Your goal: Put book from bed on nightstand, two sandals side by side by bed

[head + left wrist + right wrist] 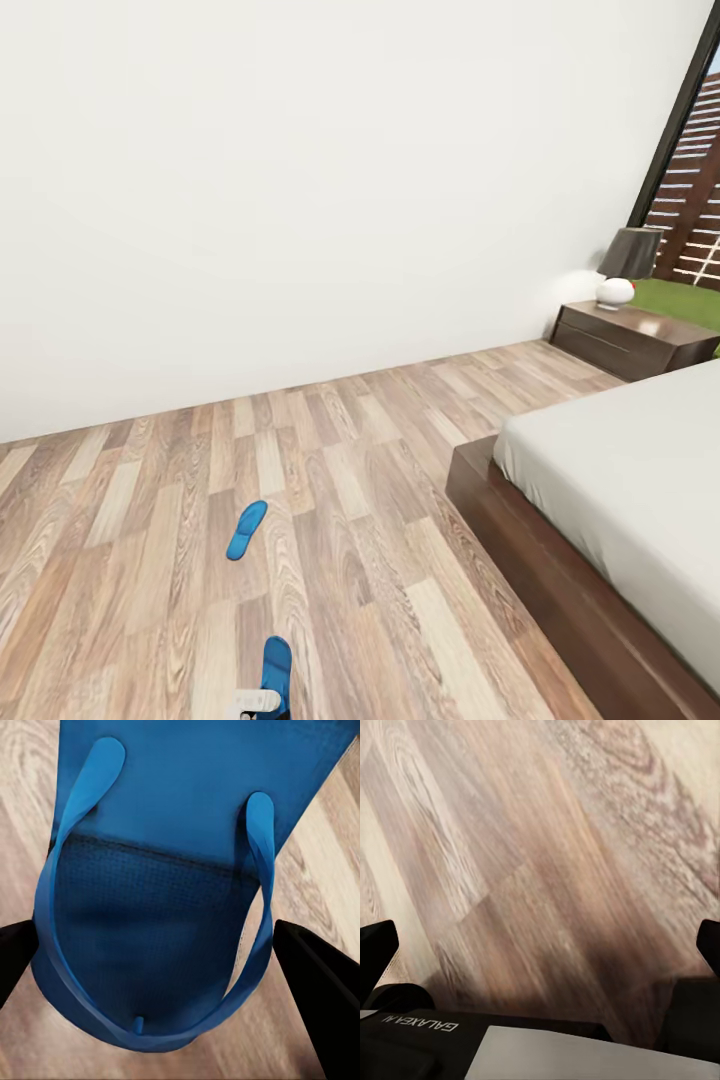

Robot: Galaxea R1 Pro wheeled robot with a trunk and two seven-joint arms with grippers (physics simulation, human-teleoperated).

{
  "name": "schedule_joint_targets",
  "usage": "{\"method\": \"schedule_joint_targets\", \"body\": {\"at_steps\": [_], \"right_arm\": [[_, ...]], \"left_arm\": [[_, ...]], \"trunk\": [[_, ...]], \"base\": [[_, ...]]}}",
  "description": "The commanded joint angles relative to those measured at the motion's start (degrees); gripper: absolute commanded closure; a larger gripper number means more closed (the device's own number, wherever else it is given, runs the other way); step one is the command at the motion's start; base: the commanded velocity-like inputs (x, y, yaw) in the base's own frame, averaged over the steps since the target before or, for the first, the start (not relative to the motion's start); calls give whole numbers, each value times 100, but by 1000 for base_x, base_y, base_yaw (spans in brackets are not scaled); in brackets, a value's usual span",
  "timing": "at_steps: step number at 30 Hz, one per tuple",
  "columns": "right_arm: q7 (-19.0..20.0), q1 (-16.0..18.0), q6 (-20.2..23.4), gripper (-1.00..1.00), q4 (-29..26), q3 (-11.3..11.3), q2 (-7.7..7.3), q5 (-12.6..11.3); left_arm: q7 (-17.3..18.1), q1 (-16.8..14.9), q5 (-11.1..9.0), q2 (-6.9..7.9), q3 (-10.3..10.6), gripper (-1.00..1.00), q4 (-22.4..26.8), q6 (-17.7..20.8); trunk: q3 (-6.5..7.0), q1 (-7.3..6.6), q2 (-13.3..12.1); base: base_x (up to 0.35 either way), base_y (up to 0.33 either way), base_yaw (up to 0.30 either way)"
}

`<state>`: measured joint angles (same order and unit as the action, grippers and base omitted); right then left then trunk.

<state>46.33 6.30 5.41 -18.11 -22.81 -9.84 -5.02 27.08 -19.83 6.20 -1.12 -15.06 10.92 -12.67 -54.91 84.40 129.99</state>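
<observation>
The white wall [300,180] took up the upper half of the head view, and the wood-plank floor [330,480] ran beneath it. At the right edge lay the bed [620,470], a plain white mattress on a dark brown frame. Above it, in the upper right, stood the dark glossy nightstand [625,335] bearing a lamp [625,262] with a dark shade and white base, before the dark-framed window [690,170].

One bright blue sandal [246,529] lay alone on the planks in the lower left, well apart from the bed. The second sandal [276,670] sat at the bottom edge, touching a white piece of the arm [252,702] there.

In the left wrist view the left gripper [169,952] pointed down at this second sandal [187,870], its thin straps looping over a dotted sole; the black fingers [319,990] were closed on either side of it, holding it.

The right gripper [540,945] hung over bare floor [547,847], its dark fingertips [375,949] spread wide at the frame edges.
</observation>
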Motion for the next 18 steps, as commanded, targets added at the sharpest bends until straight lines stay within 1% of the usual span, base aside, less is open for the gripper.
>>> {"method": "schedule_joint_targets", "body": {"at_steps": [1,18], "right_arm": [[25,2,57,-100,1,-13,0,-52],[25,2,57,-100,1,-13,0,-52]], "left_arm": [[17,-3,57,-3,-50,100,-1,-25],[17,-3,57,-2,-50,100,2,-25]], "trunk": [[-5,2,2],[-5,2,2]], "base": [[330,0,2],[331,0,0]]}}
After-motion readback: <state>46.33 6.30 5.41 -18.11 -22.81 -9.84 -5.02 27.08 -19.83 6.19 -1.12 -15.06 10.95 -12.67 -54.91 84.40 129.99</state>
